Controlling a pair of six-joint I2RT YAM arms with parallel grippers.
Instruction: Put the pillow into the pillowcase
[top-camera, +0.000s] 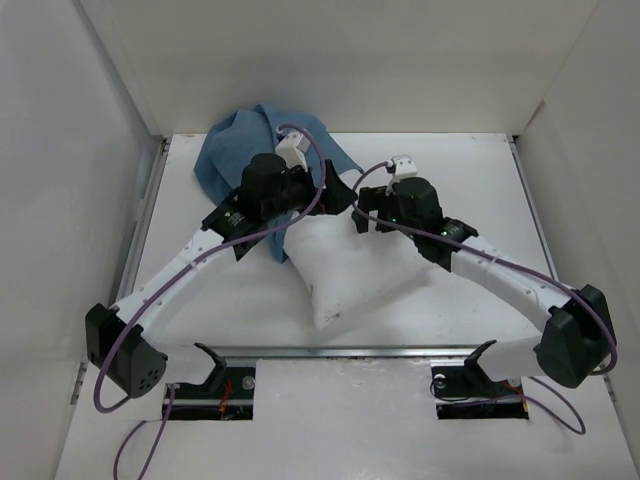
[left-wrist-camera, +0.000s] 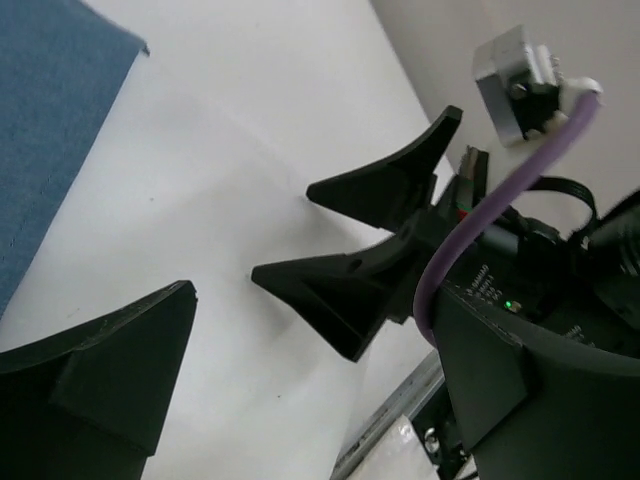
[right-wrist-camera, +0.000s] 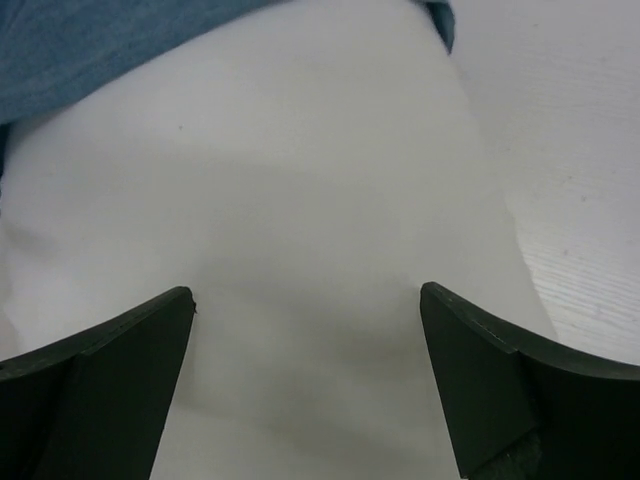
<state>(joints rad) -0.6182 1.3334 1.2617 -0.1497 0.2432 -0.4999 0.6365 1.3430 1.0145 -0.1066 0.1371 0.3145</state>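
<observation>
White tabletop (top-camera: 200, 300) w/ pale walls on three sides is your work area. The pillow (top-camera: 350, 275), white & plump, lies at ctr, one corner pointing back toward you. Its far end is hidden under both pincers in the top view. The pillowcase (top-camera: 232, 150), slate-blue & wrinkled, sits bunched at the far left of the tabletop. In the right wrist view its edge lies across the pillow's far end; can't tell if the pillow is inside it or only under it. Your left pincer (top-camera: 338, 198) is spread wide w/ nothing btwn its fingers, nose to nose w/ your right pincer (top-camera: 360, 210). That one gapes fully too, over the pillow's cloth, gripping nothing; can't tell if its tips touch.
</observation>
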